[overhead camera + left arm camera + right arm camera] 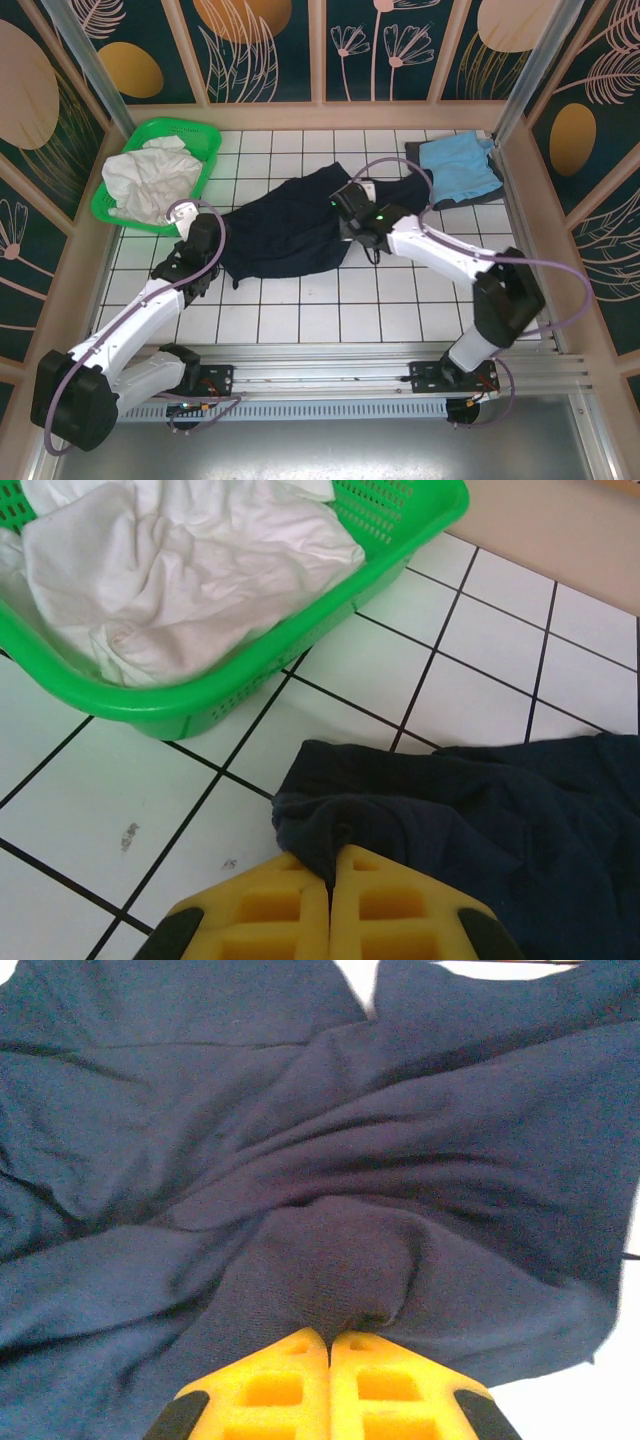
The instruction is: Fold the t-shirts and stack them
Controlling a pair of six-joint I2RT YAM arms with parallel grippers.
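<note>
Navy t-shirt [290,225] lay crumpled mid table [330,310], between green basket [105,205] and light blue t-shirt [462,165]. Left gripper [332,868] pinched tight on its corner. Right gripper [330,1345] pinched tight on bump of cloth. Risk: small bites might slip when pulled, and shirt would bunch more.

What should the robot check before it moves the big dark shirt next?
1. Left gripper shut on the navy t-shirt edge: ok.
2. Right gripper shut on a bunch of the same shirt: ok.
3. Shirt lying flat: not ok, crumpled.
4. Shirt apart from the green basket: ok.
5. Light blue t-shirt out of the arms' way: ok.
6. One layer or several pinched: cannot tell.
</note>
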